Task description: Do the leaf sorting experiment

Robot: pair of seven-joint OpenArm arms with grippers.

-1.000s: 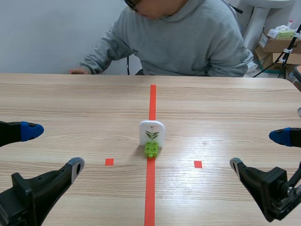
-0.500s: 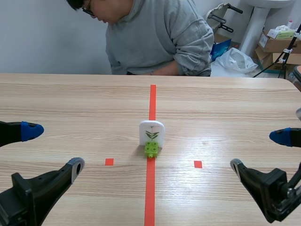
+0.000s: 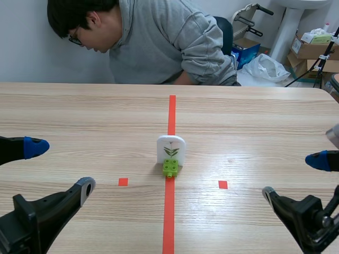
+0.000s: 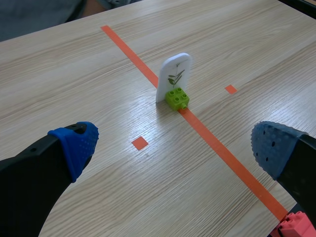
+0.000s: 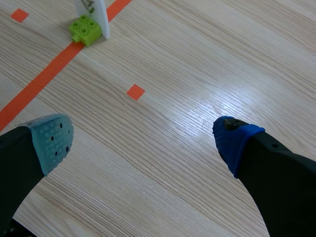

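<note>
1. the left pincer (image 3: 55, 166) sits low at the near left of the table (image 3: 79, 116). it is released, its two fingers wide apart with nothing between them. one pad (image 3: 29, 147) is blue and the other is grey.
2. in the left wrist view the left pincer (image 4: 175, 148) spreads across bare wood and the orange line. a small red brick (image 4: 295, 226), only partly seen, lies just beside its far finger.
3. a person (image 3: 175, 47) in a grey hooded top sits across the table, leaning over toward the left.
4. the leaf card (image 3: 171, 148) stands upright in the middle of the table on the orange line. it is white with a green sprig printed on it, and it is plugged into a green brick (image 3: 170, 167) at its foot. it stands well ahead of both pincers, between them and touching neither. in the wrist views the leaf card (image 4: 174, 76) and the green brick (image 5: 85, 28) lie far beyond the fingertips.
5. the right pincer (image 3: 292, 176) sits low at the near right, also released and holding nothing. in its own view the right pincer (image 5: 140, 139) has only bare table between its pads.
6. past the table's far right corner stand cardboard boxes (image 3: 312, 50). the top one holds a pale green and white pack (image 3: 320, 37), and i cannot tell what it is. a white plastic bag (image 3: 266, 66) lies on the floor beside them.
</note>
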